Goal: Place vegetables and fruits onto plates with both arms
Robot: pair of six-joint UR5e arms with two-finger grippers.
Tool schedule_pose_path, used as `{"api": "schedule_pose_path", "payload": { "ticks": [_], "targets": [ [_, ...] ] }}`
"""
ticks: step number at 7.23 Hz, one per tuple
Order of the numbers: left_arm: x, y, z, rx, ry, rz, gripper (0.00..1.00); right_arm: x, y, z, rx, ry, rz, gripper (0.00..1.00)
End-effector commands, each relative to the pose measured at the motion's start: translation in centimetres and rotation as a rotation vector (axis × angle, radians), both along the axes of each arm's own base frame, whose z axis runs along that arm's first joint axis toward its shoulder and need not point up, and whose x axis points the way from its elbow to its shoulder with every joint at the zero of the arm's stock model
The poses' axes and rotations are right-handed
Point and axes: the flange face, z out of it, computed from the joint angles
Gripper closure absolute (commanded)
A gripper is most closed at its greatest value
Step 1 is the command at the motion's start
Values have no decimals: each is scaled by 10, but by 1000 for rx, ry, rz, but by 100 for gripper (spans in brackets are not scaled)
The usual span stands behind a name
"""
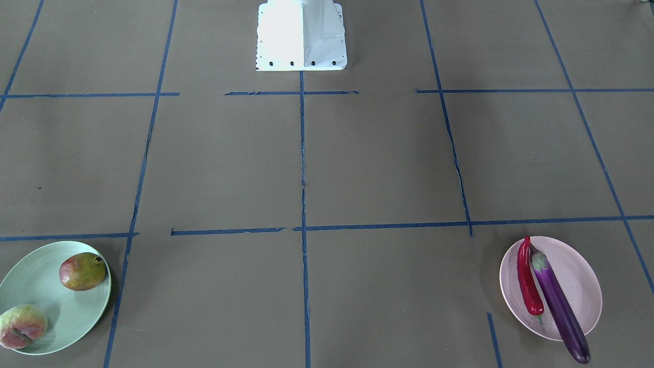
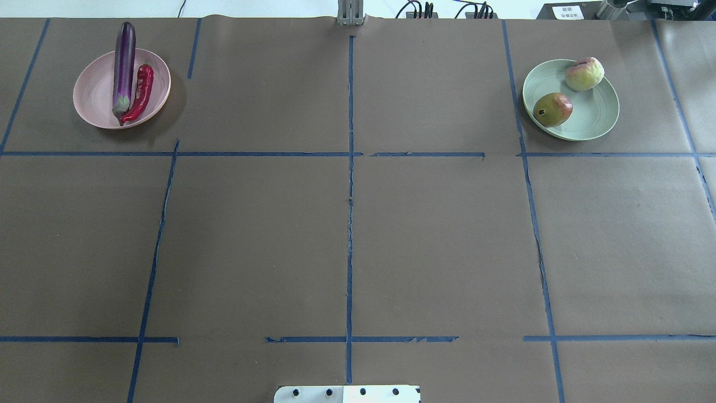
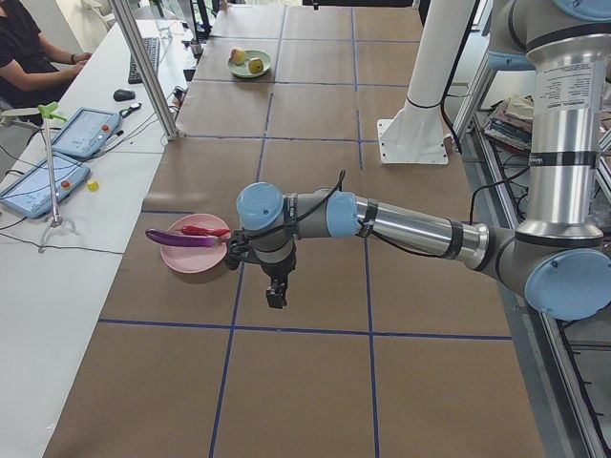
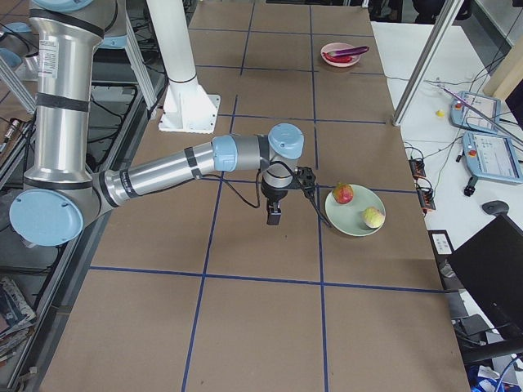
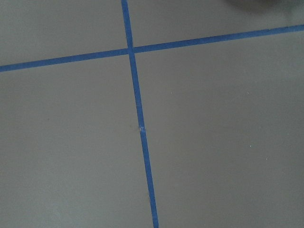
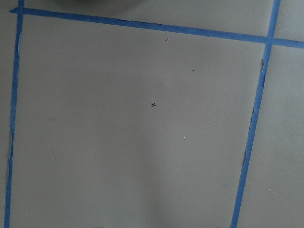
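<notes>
The purple eggplant [image 1: 559,306] and the red chili pepper [image 1: 526,278] lie side by side on the pink plate [image 1: 577,276]. The eggplant's tip overhangs the rim. The mango [image 1: 82,271] and the peach [image 1: 21,326] sit on the mint green plate [image 1: 30,286]. My left gripper [image 3: 275,296] hangs above the table beside the pink plate [image 3: 181,256], holding nothing I can see. My right gripper [image 4: 274,216] hangs just beside the green plate [image 4: 351,219]. I cannot tell whether either is open or shut. Both wrist views show only brown paper and blue tape.
The white base block [image 1: 301,36] stands at the robot's edge of the table. Blue tape lines cross the brown paper. An operator [image 3: 29,48] sits at a side desk with tablets [image 3: 43,181]. Metal poles [image 3: 143,67] stand along the table's far side.
</notes>
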Motion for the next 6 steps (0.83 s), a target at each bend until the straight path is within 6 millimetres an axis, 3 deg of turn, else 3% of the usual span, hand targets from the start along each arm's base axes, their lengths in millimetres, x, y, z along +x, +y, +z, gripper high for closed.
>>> {"api": "schedule_pose_path", "payload": {
  "ticks": [1, 6],
  "targets": [
    [1, 1, 3, 2, -2, -4, 0, 2, 6, 4, -8, 9, 1, 0],
    [0, 20, 26, -56, -3, -12, 0, 3, 12, 28, -45, 18, -10, 0]
  ]
}}
